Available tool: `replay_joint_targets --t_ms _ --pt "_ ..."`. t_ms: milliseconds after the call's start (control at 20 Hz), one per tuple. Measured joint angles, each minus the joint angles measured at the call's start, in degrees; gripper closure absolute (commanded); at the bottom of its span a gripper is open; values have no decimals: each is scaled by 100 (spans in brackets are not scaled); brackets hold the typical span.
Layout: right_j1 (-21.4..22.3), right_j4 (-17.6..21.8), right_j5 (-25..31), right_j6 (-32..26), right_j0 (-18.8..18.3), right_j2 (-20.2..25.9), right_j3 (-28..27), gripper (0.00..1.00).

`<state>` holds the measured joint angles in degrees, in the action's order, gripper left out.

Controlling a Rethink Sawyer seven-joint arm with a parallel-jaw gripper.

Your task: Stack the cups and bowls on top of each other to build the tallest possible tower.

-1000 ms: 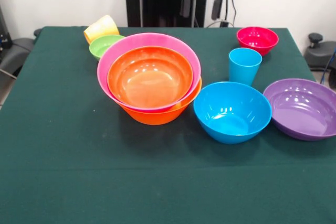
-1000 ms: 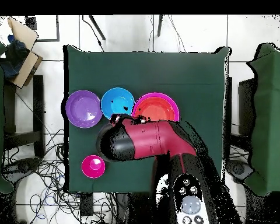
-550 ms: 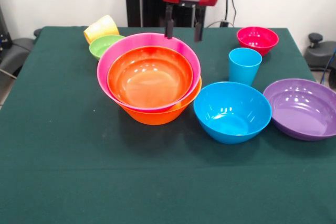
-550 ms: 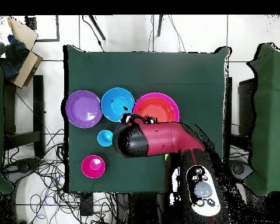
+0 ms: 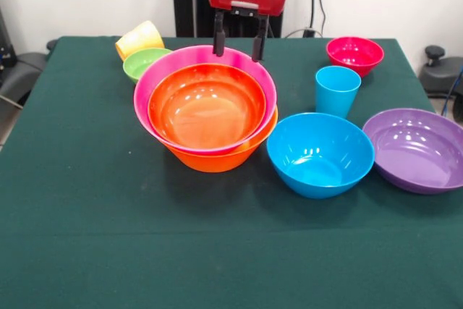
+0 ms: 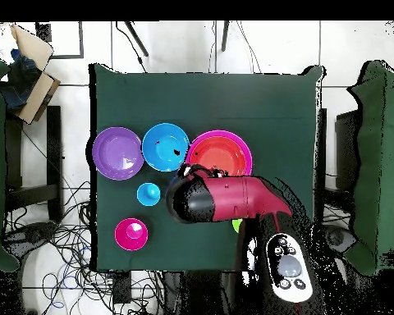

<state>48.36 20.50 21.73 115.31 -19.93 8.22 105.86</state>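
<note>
Pink bowl (image 5: 155,81) rim beneath parted jaws

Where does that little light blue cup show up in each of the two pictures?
Front view: the light blue cup stands upright right of centre, behind the blue bowl.
Overhead view: the light blue cup sits left of centre, below the blue bowl.
Shared landmark: the magenta bowl, the cup's other close neighbour in both.

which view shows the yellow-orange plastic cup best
The front view. There the glossy yellow-orange plastic tumbler shows clearly, tipped on its side behind the small green plastic bowl at the far left of the green tablecloth. In the overhead view the red and black robot arm covers that spot, so the tumbler is hidden.
</note>
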Motion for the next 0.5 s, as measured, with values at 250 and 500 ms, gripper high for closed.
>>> replay_joint_targets --t_ms 250,500 --pt "246 -5 8 0 55 -60 76 0" --pt "623 -13 109 0 399 -266 94 0"
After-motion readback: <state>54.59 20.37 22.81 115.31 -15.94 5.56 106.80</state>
